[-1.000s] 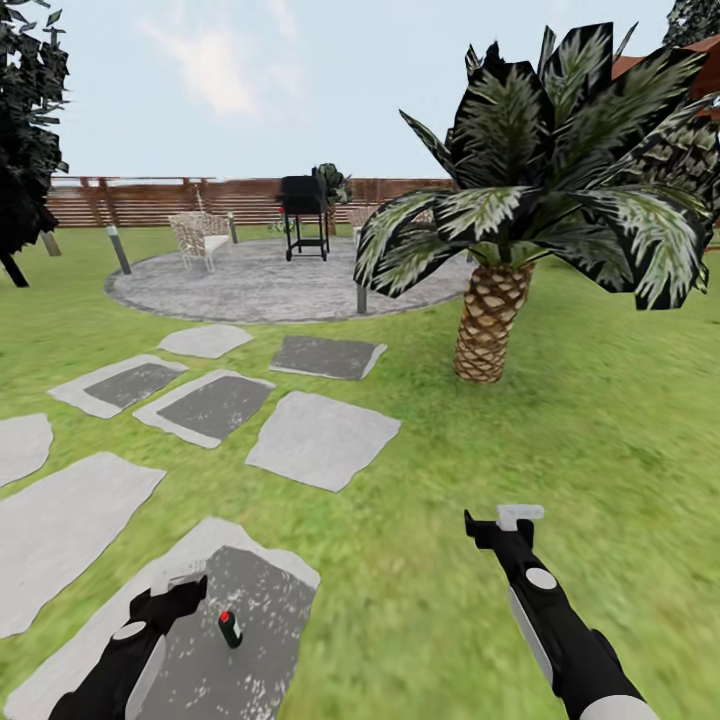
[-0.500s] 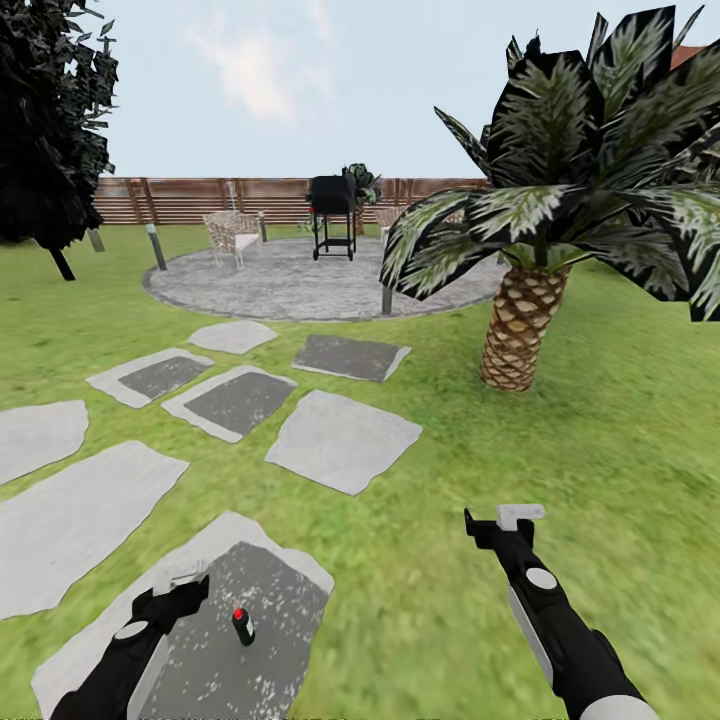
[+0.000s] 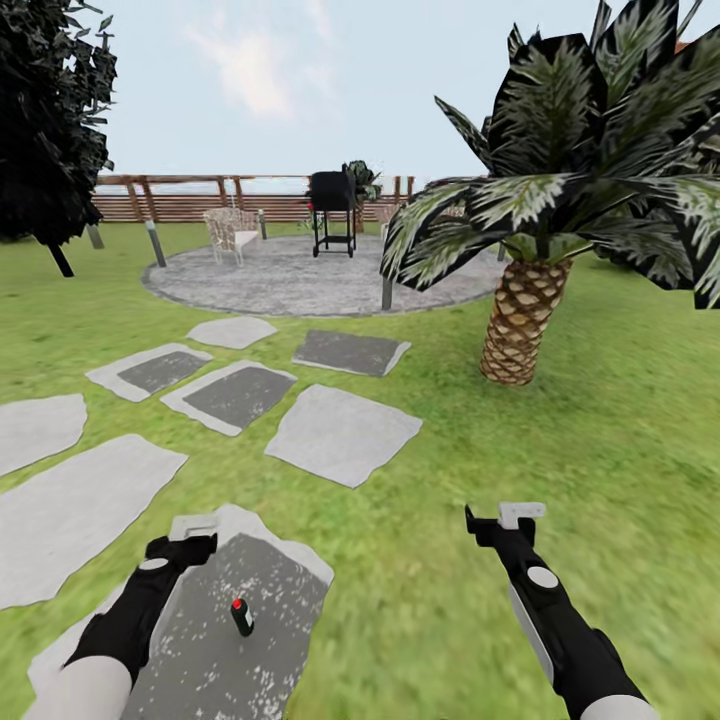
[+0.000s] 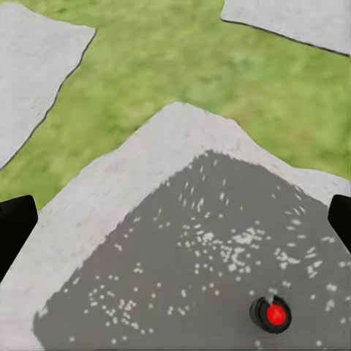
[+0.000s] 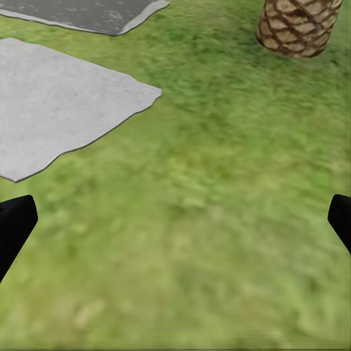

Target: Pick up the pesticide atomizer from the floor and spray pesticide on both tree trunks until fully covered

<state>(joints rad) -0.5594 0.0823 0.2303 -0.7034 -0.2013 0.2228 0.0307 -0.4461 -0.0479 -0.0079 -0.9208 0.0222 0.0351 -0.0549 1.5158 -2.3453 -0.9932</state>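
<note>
While the robot faced the garden lawn, the pesticide atomizer (image 3: 241, 616) stood upright on the floor, on a dark, white-speckled grey stone slab (image 3: 255, 575) close in front of the robot's base. It was a small dark bottle with a red cap, and in the left wrist view the same red cap (image 4: 275, 314) showed from above, with fine white specks (image 4: 219, 248) scattered over the dark stone around it.

The left hand (image 3: 193, 527) hung above the left part of that slab, beside the atomizer and apart from it, grasping nothing. Its two black fingertips (image 4: 14, 230) sat at opposite edges of the left wrist view with the stone between them, so the hand was spread wide and released.

The right hand (image 3: 508, 517) was held out over bare grass (image 3: 600, 420), well apart from the atomizer. Its fingertips (image 5: 13, 223) likewise lay at the far edges of the right wrist view with only lawn between them, so it too was released and empty.

Further out, more pale slabs (image 3: 342, 434) stepped across the grass toward a round grey paved patch (image 3: 300, 285), where a black grill (image 3: 333, 212) and a pale chair (image 3: 229, 232) stood. A short palm (image 3: 523, 320) with a scaly brown trunk rose at the right, a dark-leaved tree (image 3: 45, 130) at the far left, and a brown slatted fence (image 3: 180, 200) closed the background.
</note>
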